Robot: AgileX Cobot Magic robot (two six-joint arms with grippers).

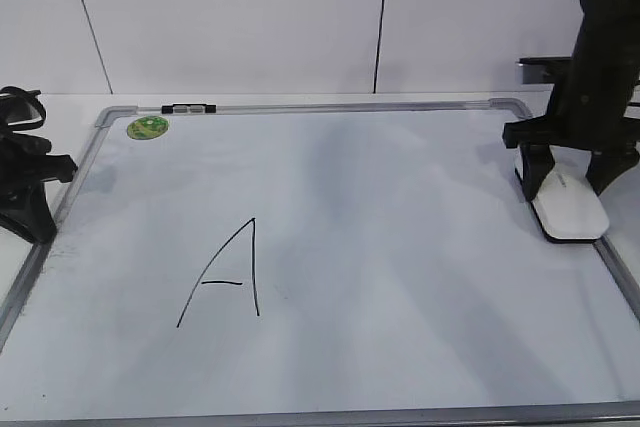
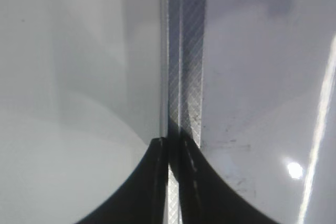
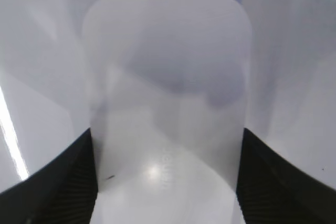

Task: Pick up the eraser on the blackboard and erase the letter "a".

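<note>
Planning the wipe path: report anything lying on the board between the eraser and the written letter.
Nothing visible. The eraser lies at the right edge of the board, the right claw straddling it; bare board runs from there to the letter. Clip and green sticker sit at the far edge, off that line.

White table [image 1: 60, 107] carrying the grey-framed blackboard [image 1: 400, 277] flat on top

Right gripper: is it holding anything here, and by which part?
The right gripper straddles the eraser, one finger at each long side. The eraser lies on the blackboard; whether the fingers clamp it cannot be told.
</note>
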